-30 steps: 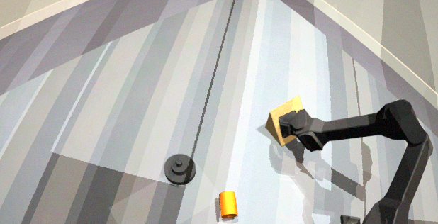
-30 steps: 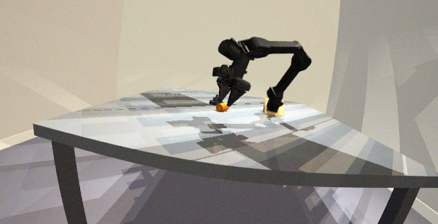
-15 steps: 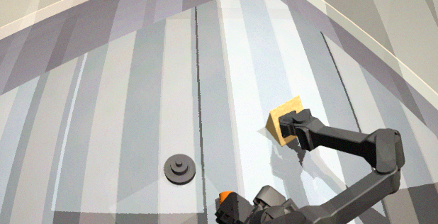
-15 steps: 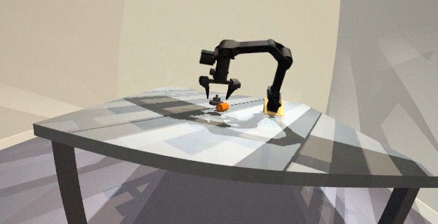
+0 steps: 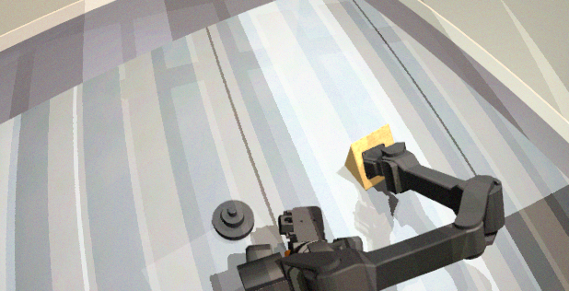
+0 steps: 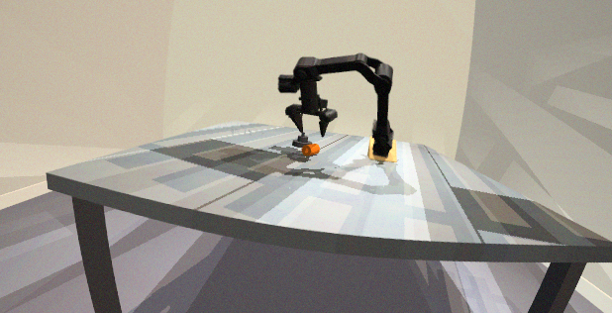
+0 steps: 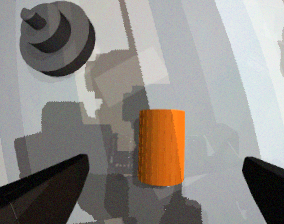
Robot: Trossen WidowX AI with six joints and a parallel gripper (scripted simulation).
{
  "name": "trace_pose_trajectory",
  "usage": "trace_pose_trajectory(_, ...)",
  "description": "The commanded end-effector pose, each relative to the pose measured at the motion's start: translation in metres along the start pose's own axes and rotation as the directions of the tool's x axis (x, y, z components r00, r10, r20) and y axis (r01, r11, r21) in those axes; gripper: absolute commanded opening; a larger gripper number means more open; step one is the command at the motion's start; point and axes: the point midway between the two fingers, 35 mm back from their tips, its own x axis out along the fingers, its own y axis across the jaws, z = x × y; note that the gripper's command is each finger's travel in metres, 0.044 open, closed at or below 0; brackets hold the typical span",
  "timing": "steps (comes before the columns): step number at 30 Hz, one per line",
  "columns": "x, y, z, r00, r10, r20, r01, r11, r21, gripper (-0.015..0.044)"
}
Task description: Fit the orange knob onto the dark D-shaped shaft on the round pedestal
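Observation:
The orange knob [image 7: 161, 147] [image 6: 310, 150] lies on its side on the table. In the top view only a sliver of it [image 5: 287, 252] shows under the arm. The dark round pedestal [image 5: 233, 219] [image 6: 300, 142] [image 7: 56, 36] stands just beside it, with its short shaft [image 7: 34, 18] [image 5: 231, 212] upright and bare. My gripper [image 6: 312, 132] [image 7: 165, 164] is open and empty. It hangs a little above the knob with the fingers pointing down, one finger on each side of the knob and clear of it.
The arm's base stands on a yellow block [image 5: 368, 147] [image 6: 391, 154] to the right of the knob. The arm's links arch over the table between the base and the knob. The table's curved front edge [image 6: 297, 236] is far from the parts.

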Motion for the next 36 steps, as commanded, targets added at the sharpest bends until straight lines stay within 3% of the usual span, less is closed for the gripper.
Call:
trace_pose_trajectory(1, 0.015, 0.0, -0.005, 1.0, -0.002, 0.003, 0.002, 1.0, 0.009, 0.044)
trace_pose_trajectory(35, 0.062, 0.0, -0.022, 1.0, -0.003, 0.001, 0.003, 1.0, 0.008, 0.044)
trace_pose_trajectory(36, 0.062, 0.0, -0.022, 1.0, -0.003, 0.001, 0.003, 1.0, 0.008, 0.0414)
